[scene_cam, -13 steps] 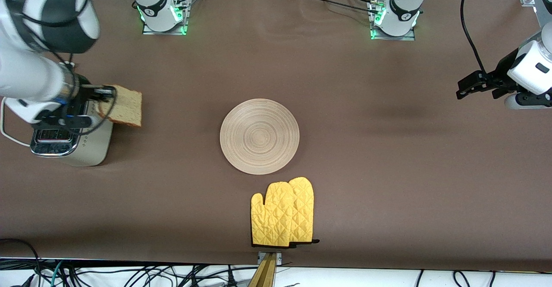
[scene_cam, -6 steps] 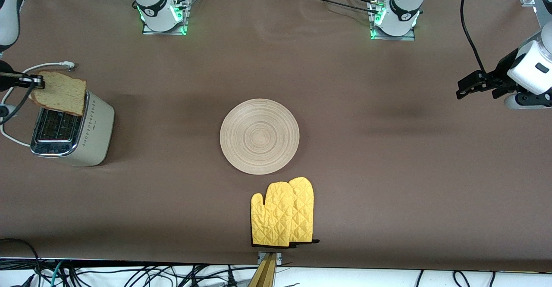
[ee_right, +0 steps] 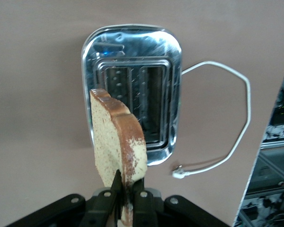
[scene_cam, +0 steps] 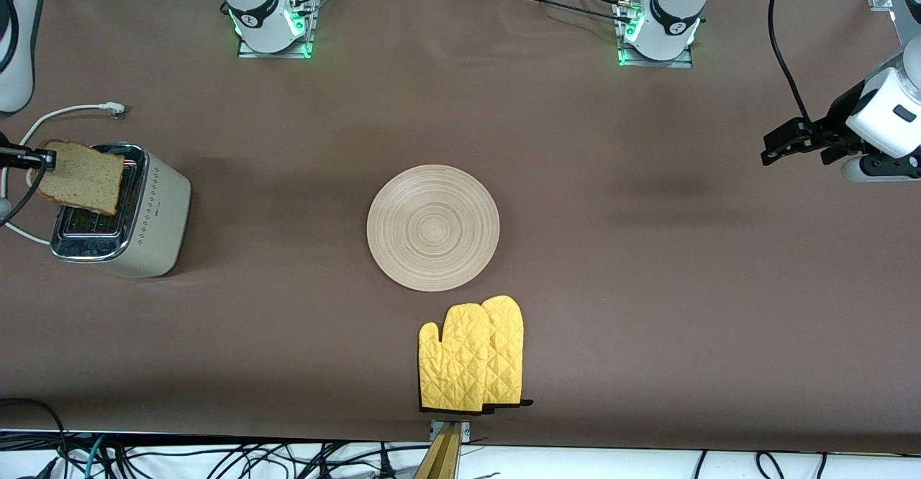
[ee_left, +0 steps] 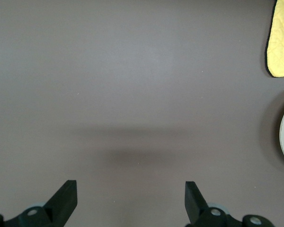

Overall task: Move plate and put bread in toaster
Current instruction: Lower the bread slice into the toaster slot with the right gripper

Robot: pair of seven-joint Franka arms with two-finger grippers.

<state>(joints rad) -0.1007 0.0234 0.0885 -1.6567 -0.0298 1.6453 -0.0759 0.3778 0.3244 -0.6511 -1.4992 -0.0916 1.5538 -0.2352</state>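
Near the worktop's front edge lie yellow oven mitts (scene_cam: 471, 355). Just past them the plate (scene_cam: 433, 227) sits mid-worktop, empty, so moving it looks done. At the right arm's end, the right hand (ee_right: 126, 191) is clamped on the bread (ee_right: 117, 143), held on edge over the toaster (scene_cam: 155, 213) and not yet in a slot. The left hand (ee_left: 130, 198) waits, fingers apart, over bare worktop (ee_left: 132, 94) at its end.
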